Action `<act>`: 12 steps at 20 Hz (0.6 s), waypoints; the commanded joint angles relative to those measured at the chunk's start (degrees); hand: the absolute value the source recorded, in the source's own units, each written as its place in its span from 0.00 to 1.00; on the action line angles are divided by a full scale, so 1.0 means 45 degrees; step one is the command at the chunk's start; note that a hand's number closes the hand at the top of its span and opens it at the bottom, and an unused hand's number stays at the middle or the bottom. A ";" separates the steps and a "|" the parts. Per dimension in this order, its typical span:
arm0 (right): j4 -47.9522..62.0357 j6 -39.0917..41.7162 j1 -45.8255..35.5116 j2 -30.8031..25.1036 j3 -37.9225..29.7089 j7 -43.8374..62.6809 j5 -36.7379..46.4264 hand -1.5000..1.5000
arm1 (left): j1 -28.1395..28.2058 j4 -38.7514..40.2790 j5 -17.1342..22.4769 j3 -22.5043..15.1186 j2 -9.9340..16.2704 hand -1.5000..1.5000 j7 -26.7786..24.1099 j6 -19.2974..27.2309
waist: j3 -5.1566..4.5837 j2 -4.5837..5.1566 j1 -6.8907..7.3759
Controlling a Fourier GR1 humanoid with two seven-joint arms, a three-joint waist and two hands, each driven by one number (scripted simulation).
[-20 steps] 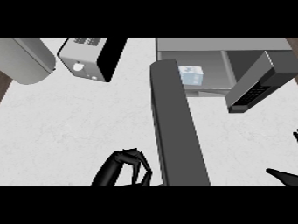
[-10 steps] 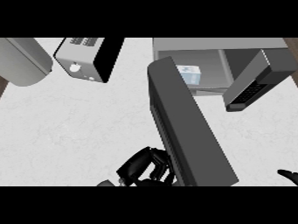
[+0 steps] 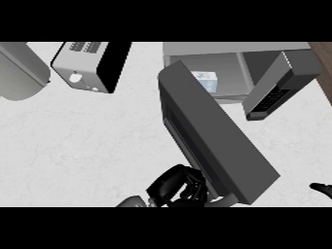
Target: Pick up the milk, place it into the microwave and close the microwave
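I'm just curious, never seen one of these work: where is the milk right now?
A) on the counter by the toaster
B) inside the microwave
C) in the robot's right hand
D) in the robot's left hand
B: the milk stands inside the microwave, behind its half-swung door.

- A white, faintly marbled counter is seen from steeply above; most of the view is filled by it.
- Dark wood floor is shown past the counter's left edge and at the upper right corner.
- A microwave is set at the counter's upper right, its cavity facing the viewer.
- The microwave door is swung out over the counter, running diagonally toward the lower edge.
- A toaster, silver body with a black side, is placed at upper centre-left, tilted in view.
- A large grey rounded object is cut off by the upper left edge; its kind cannot be told.
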 commanded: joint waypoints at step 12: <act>-0.2248 0.1600 -0.0866 0.0394 0.1115 0.0458 -0.0900 0.00 | -0.3139 0.0201 0.3544 -0.1804 -0.0181 1.00 -0.0149 0.3457 | -0.0039 0.0207 -0.1357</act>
